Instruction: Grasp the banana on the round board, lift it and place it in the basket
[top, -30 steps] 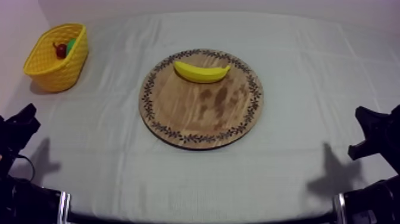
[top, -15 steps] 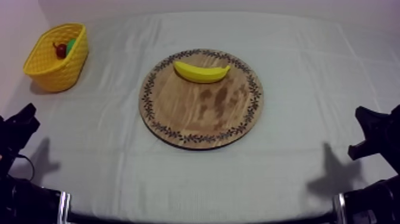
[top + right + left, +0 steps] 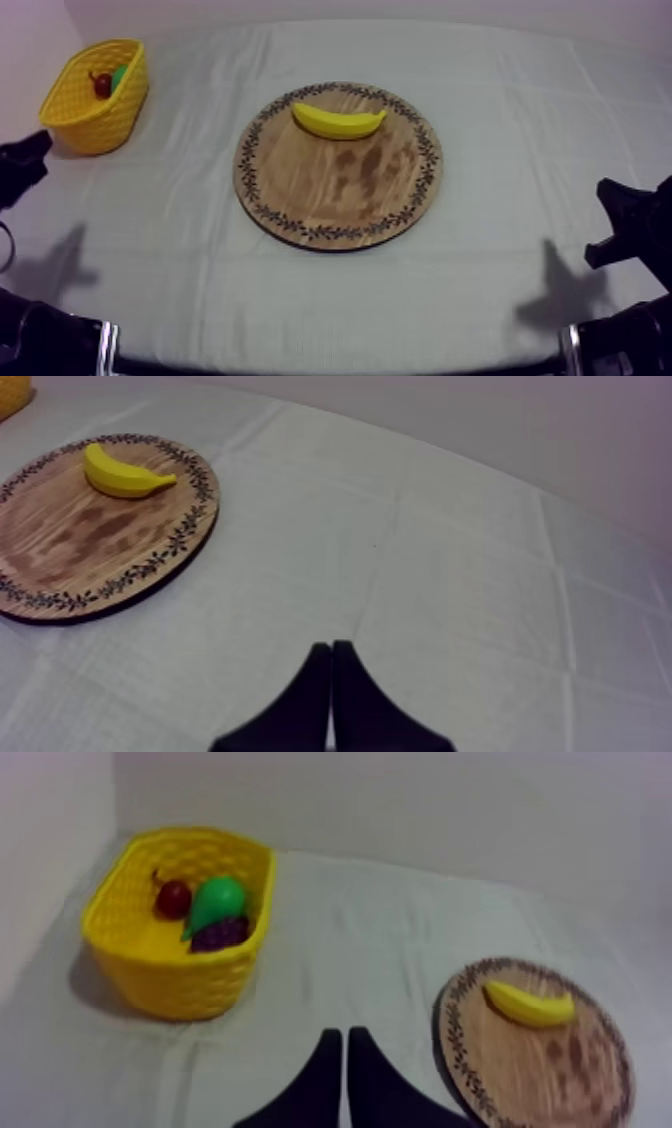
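Bench [image 3: 520,150] under grey-white cloth | yellow basket [image 3: 85,125] far left, holding pear [image 3: 215,902], grapes [image 3: 222,934], small red fruit [image 3: 173,899] | my left fingers [image 3: 325,1072] pressed together, empty, near the basket | banana [image 3: 337,121] on far half of the board [image 3: 340,200], long axis left-right, thin tip rightward | my right fingers [image 3: 318,686] pressed together, empty, low right

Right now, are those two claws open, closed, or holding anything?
Left gripper: shut, holding nothing.
Right gripper: shut, holding nothing.
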